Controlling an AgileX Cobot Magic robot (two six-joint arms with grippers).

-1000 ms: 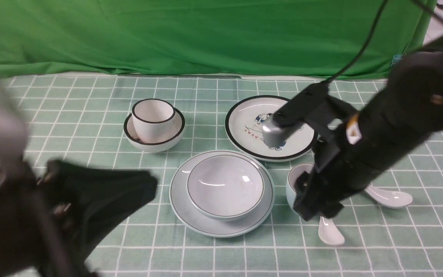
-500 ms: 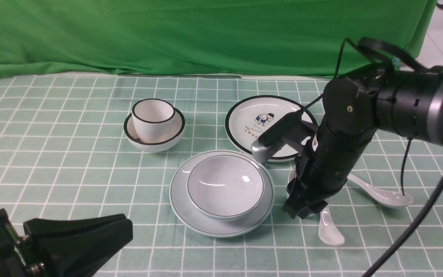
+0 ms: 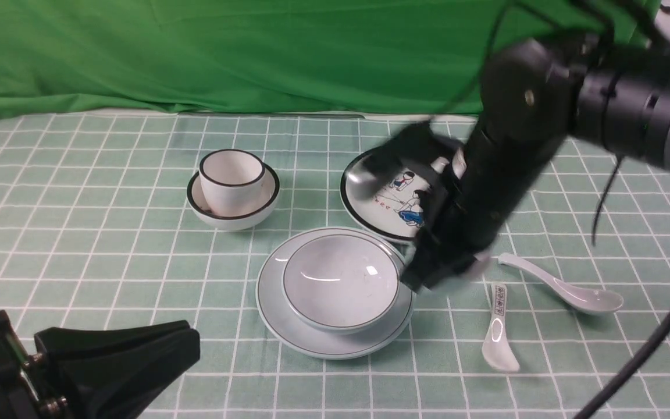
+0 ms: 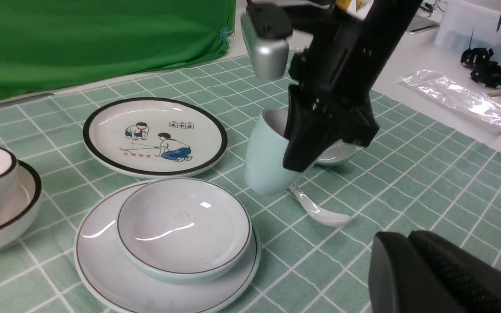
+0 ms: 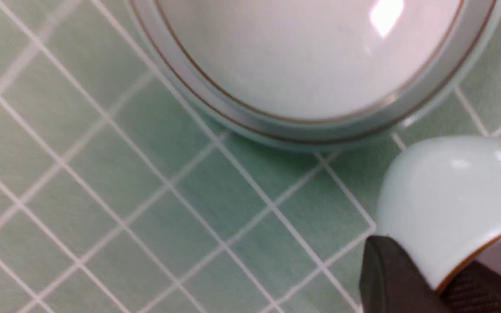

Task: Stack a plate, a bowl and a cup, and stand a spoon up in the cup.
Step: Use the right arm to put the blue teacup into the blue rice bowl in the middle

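The right fingers (image 4: pixel 307 139) were clamped on the rim of the cup (image 4: pixel 265 161), one finger down its outer wall, the other hidden inside. The cup hung tilted, apparently clear of the desk (image 3: pixel 108 250), just beside the right edge of the plate (image 3: pixel 274 317), between it and the two spoons. The bowl (image 3: pixel 341 282) sat upright in the middle of the plate. The spoon (image 3: pixel 567 288) lay on the desk to the right, and the spoon with printed marks (image 3: pixel 499 331) lay nearer the robot, apart from it. The left fingers (image 3: pixel 120 355) were together, gripping nothing, raised at the near left, well apart from the dishes. At the back, a black-rimmed cup (image 3: pixel 231 174) stood in a black-rimmed bowl (image 3: pixel 253 215), and a cartoon plate (image 3: pixel 370 212) lay flat
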